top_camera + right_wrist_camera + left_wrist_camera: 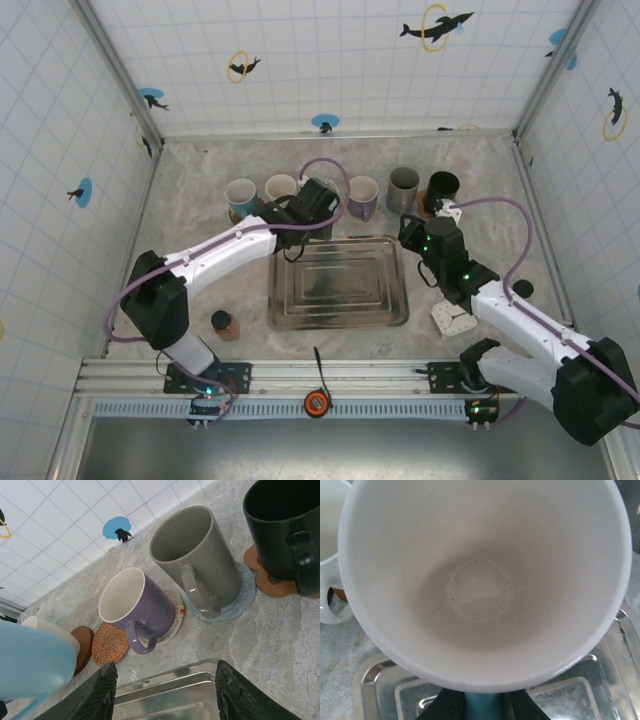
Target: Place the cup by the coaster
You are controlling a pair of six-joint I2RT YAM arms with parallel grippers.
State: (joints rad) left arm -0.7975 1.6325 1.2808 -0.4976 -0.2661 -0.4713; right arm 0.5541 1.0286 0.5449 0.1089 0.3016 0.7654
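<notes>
My left gripper (483, 706) is shut on the teal handle of a light-blue cup (480, 580) with a white inside. The cup hangs over the far edge of the metal tray (380, 680). In the right wrist view this cup (30, 660) is at the left, close to a bare woven coaster (111, 642) that lies between a brown coaster (84, 645) and a purple cup (135, 605). In the top view the left gripper (312, 208) covers the cup. My right gripper (165, 682) is open over the tray's far right edge, with nothing between its fingers.
A row of cups lines the back: a blue-and-white one (241, 197), a cream one (281, 188), the purple one (363, 195), a grey one (403, 188) and a black one (443, 187). A small dark object (222, 322) and a white piece (452, 318) flank the tray (340, 300).
</notes>
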